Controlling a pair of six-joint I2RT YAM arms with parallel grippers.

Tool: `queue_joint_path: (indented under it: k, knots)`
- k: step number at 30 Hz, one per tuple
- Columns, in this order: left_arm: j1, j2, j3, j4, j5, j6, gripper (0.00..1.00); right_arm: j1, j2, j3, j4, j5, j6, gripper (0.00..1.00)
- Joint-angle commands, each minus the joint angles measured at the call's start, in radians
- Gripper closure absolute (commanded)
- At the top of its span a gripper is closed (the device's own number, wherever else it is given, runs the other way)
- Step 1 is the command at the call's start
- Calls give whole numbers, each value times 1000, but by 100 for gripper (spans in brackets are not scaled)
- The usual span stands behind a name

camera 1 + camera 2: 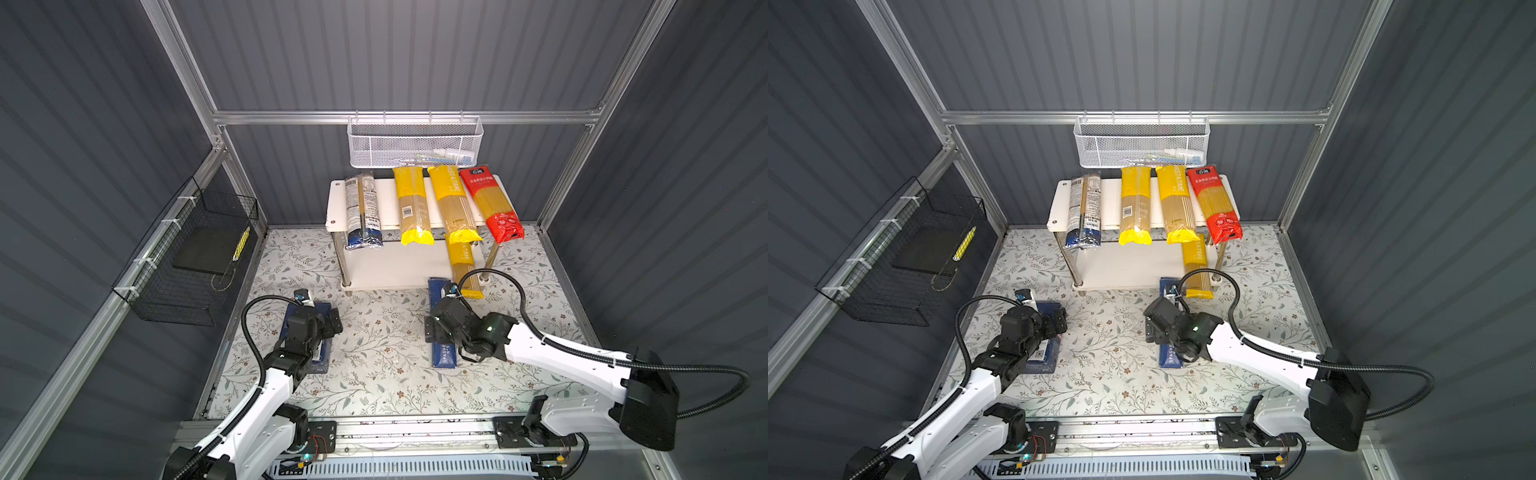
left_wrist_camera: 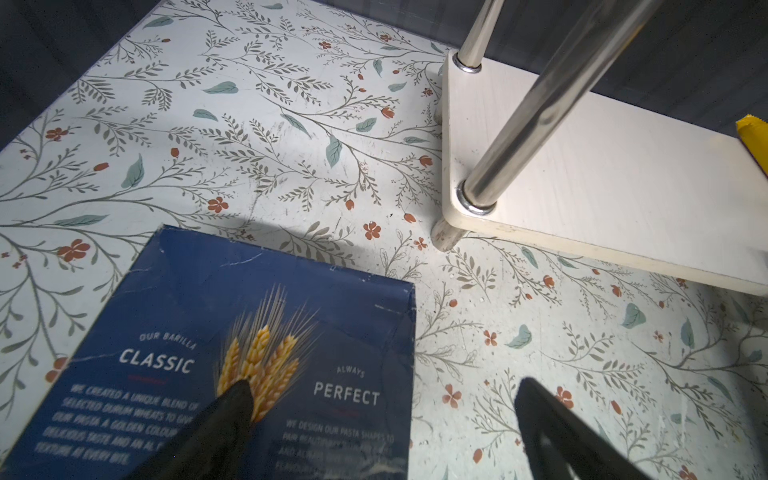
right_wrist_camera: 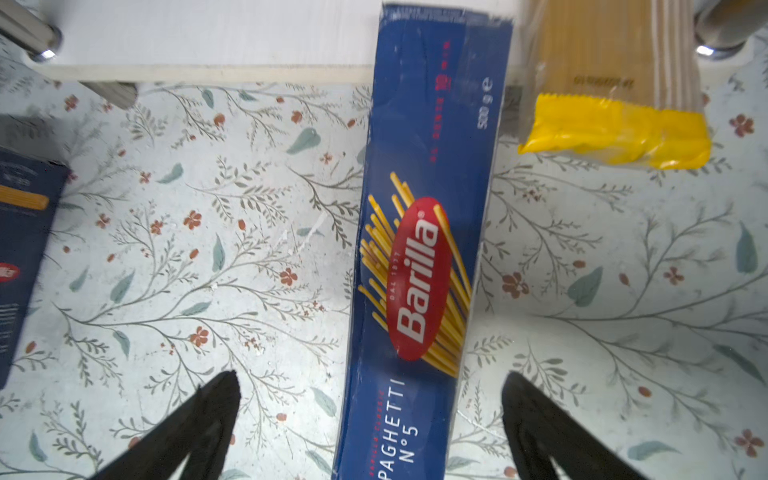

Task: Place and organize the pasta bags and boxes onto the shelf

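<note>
1. Black-fingered, the right claw [image 3: 370, 388] stands spread wide and holds nothing. Its two fingers sit either side of the long spaghetti box [image 3: 419, 249], with floral tabletop [image 3: 208, 249] showing in both gaps, so neither finger touches the box.
2. That dark blue box lies flat, pointing toward the shelf [image 1: 386, 266], and its far end overlaps the front edge of the lower board.
3. Just beside that end, the lower yellow bag [image 1: 463, 266] lies on the right side of the lower board, its yellow tail sticking out past the front edge.
4. The left claw [image 2: 384, 388] is likewise open and empty. One finger hangs over the wide box [image 2: 249, 332], the other over bare tabletop beside the box's edge.
5. The wide box, also dark blue, lies flat on the tabletop near the shelf's front left leg, apart from it and well apart from the spaghetti box.
6. On the top board four bags lie side by side, front ends overhanging: the clear bag with dark blue ends [image 1: 363, 212], the plain yellow bag [image 1: 409, 203], the yellow PASTATIME bag [image 1: 453, 203] and the red bag [image 1: 492, 203].
7. A white mesh basket [image 1: 415, 143] hangs on the back rail above the shelf, and a black wire basket [image 1: 195, 266] hangs on the left wall.
</note>
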Motion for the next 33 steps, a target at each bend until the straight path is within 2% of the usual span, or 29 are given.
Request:
queue_joint_path:
  k: [1,6,33]
  knots:
    - [-3,2,11,4,9,18,1,6,63,15,-72,65,62,1]
    - [-2,-6,9,2,9,18,1,7,106,13,-61,88,71,1]
    - [-1,-5,10,4,12,20,1,4,247,-80,100,57,121,1]
